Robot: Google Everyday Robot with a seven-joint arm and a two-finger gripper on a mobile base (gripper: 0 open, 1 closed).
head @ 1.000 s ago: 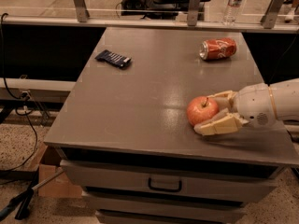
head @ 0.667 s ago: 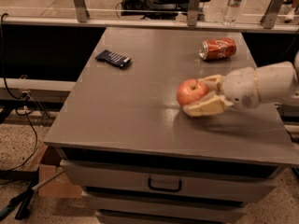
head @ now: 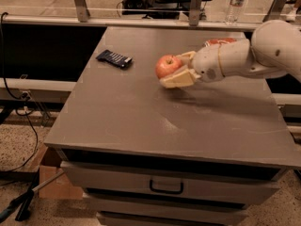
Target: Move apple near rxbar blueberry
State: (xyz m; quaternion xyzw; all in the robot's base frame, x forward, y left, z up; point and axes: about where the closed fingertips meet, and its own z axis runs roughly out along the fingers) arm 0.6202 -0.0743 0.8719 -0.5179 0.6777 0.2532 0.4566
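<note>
Since a moment ago, the hand has carried the apple leftward and toward the far side of the counter, so the fruit is now much nearer the rxbar blueberry. A strip of bare surface still separates the two. The white arm now reaches across from the right and covers most of the red soda can, which was in full view before. Only the can's top edge shows above the arm.

The hand's two pale fingers are closed on the apple, one above and behind it, one below. A soft shadow lies on the counter under the hand, and the apple seems to hang just clear of the surface.

The counter is a grey, matte top over a cabinet with a drawer and a dark handle. Beyond its far edge runs a rail with metal posts, and a clear water bottle stands there. Black cables trail at the left over a speckled floor, beside a cardboard box.

The apple is round and red-orange, paler toward the top. The bar lies flat, dark navy with rows of pale print, angled on the counter's left part.
</note>
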